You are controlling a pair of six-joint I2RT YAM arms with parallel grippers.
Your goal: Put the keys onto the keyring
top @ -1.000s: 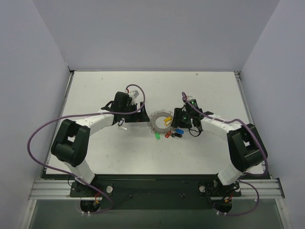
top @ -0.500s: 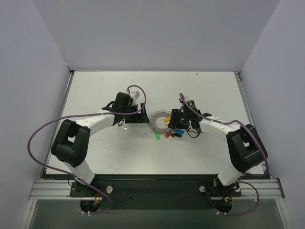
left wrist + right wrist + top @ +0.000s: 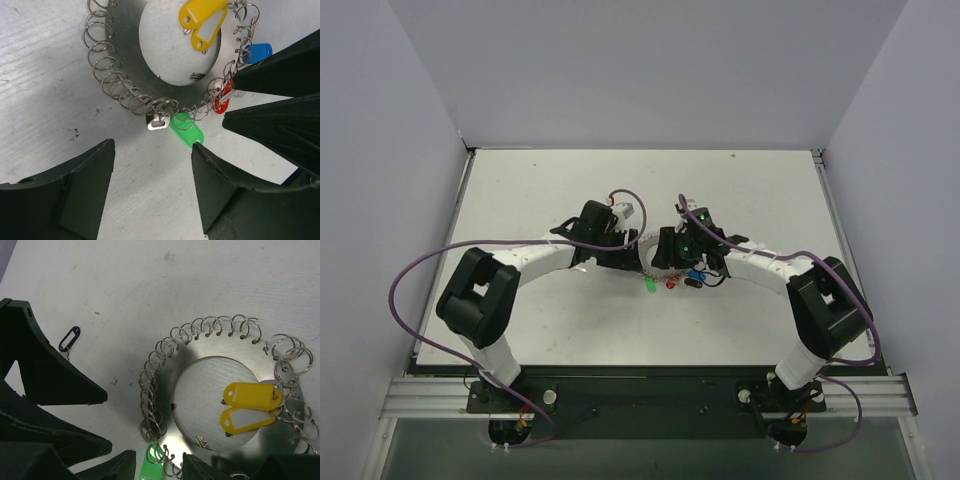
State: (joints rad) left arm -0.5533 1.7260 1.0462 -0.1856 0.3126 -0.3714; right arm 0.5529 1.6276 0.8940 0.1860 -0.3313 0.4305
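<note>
The left gripper (image 3: 152,161) hangs low over the worktop (image 3: 40,105), just left of the keyring (image 3: 122,55). Its fingers (image 3: 75,195) are wide apart with nothing between them. One black key (image 3: 68,338) lies loose on the worktop beside those fingers, well apart from the keyring, so it is plainly not yet on. The keyring lies flat at mid-worktop between the two grippers, its wire coil running round the grey band. Two yellow keys (image 3: 252,396) lie in the hollow centre. Their small loops reach into the coil on the far side, so I judge them threaded, though the link itself is too small to confirm. A green key (image 3: 187,129) lies outside the near edge with its end touching the coil, next to a small silver clip (image 3: 158,123); whether it is hooked on I cannot tell. Further right, a red key (image 3: 220,103) is tucked against the coil and a blue key (image 3: 257,51) lies just beside it. The blue one looks loose. The right gripper (image 3: 229,100) comes in from the right with its fingers (image 3: 280,70) partly apart, the tips hovering over the keyring behind the red key, without visibly clamping it. At best, then, two keys are on, two are doubtful, and the blue and black ones are left to do.
</note>
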